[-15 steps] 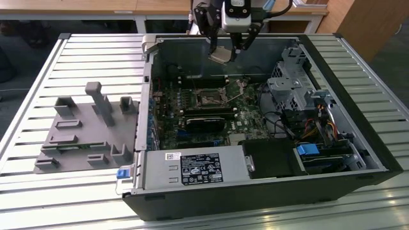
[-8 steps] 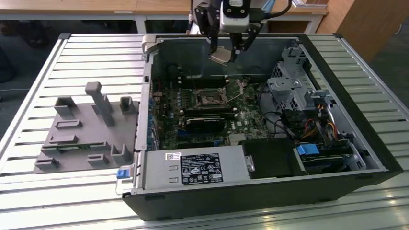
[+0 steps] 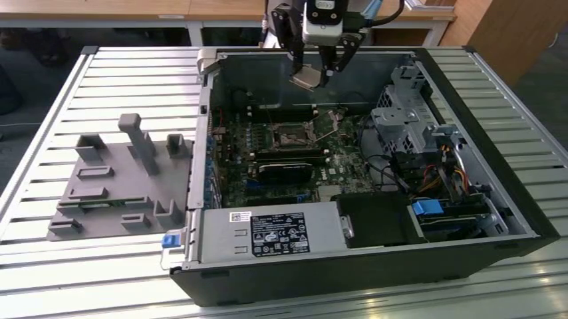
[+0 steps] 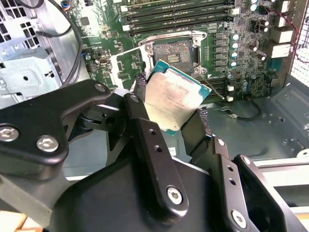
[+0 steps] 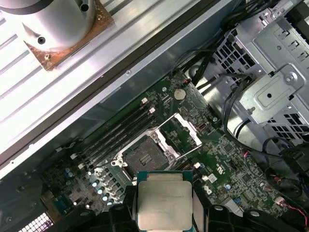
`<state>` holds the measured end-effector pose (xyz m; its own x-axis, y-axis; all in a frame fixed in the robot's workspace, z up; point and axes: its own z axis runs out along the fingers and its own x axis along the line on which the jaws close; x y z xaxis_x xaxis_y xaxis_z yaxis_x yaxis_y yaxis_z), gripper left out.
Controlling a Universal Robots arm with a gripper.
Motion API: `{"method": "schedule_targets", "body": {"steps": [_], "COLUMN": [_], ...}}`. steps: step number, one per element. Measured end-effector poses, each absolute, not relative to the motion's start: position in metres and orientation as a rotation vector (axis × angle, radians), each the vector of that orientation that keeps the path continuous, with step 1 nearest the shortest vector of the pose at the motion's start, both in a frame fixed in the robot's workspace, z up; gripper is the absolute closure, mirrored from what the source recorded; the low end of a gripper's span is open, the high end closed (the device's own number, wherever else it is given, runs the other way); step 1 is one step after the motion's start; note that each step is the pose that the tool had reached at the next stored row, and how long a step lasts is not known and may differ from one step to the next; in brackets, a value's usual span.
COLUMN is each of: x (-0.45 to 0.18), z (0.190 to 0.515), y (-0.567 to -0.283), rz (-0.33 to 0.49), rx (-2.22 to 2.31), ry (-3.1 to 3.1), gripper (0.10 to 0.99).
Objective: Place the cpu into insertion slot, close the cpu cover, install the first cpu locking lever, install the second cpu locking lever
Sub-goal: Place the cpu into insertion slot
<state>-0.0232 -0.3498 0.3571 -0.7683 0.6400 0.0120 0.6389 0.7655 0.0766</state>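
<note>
The tool (image 3: 316,74) hangs over the back of the open case (image 3: 400,266), above the board and clear of it. It is clenched on the cpu (image 3: 306,79): in the second wrist view the black fingers (image 4: 149,140) press on two opposite edges of the chip (image 4: 176,99), which sits tilted between them with its pale metal top facing the camera. In the first wrist view the cpu (image 5: 164,203) shows between the two finger ends, silver top up, a thin green rim around it.

The slot (image 5: 144,155) lies bare on the board below the chip and apart from it – a dark square in a metal rim. The cover (image 5: 193,133) is swung open and lies just beside the slot, hinged at one edge, with green board showing through its square cut-out. On the slot's other side run the long black memory slots (image 5: 116,135), side by side. In the exterior view the slot (image 3: 288,137) sits near the middle of the board, with a black fan card (image 3: 284,174) nearer the front of the case and a labelled power supply (image 3: 275,232) in front of that.

A metal drive cage (image 5: 270,92) with bundled cables fills the case's end at the exterior view's right. The case rests on a slatted desk (image 3: 106,73) – and on the exterior view's left a grey fixture (image 3: 116,179) with several upright posts stands on the same slats, well apart from the tool.
</note>
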Motion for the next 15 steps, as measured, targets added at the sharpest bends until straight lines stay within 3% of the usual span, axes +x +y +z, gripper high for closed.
{"method": "schedule_targets", "body": {"steps": [15], "x": [-0.0233], "z": [0.3561], "y": [-0.3498], "rz": [0.112], "rx": [1.178], "ry": [2.89], "gripper": [0.545]}}
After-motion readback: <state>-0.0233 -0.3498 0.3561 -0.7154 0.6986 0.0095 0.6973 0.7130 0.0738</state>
